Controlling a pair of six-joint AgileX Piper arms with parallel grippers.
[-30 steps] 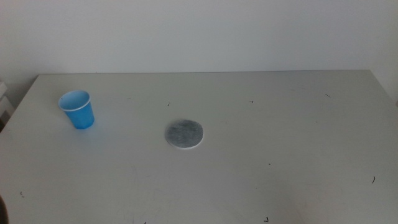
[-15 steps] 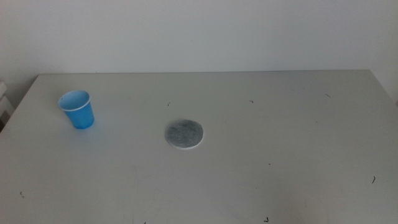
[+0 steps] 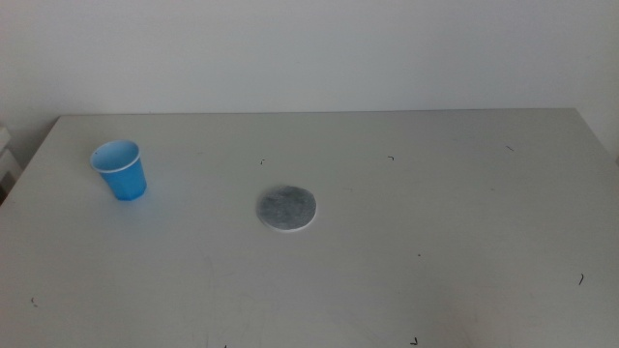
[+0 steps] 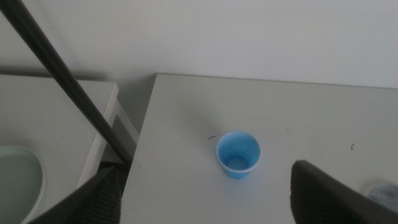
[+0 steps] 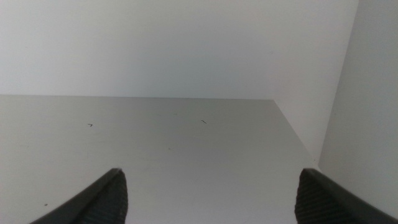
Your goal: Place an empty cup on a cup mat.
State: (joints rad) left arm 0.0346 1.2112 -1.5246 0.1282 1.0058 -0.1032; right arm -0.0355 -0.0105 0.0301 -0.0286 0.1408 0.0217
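In the middle view, the cup mat (image 3: 286, 208) is seen lying flat on the table (image 3: 435, 213), roughly at the centre of its surface, its mottled grey top ringed by a pale edge. The cup (image 3: 120, 170) is found upright well apart from the cup mat, toward the table's left side and a little farther back than the mat. Its lighter blue inside is visible and nothing is seen in it. Neither arm is shown in this view.

In the left wrist view, the left gripper (image 4: 205, 199) is held above the table with its two dark jaws spread wide apart and nothing between them (released, gripping nothing). The cup (image 4: 238, 154) is seen from above, standing upright beyond the gap between the jaws and touched by neither. A small grey patch at the picture's edge, beside one jaw, appears to be the cup mat (image 4: 384, 191), well apart from the cup. A dark slanted bar (image 4: 62, 81) is seen off the table's edge, on the far side of the cup from the mat.

In the right wrist view, the right gripper (image 5: 211, 199) is likewise shown with its jaws parted wide and holding nothing, over a bare stretch of table (image 5: 174, 149) near a corner; neither the cup nor the cup mat is seen here.
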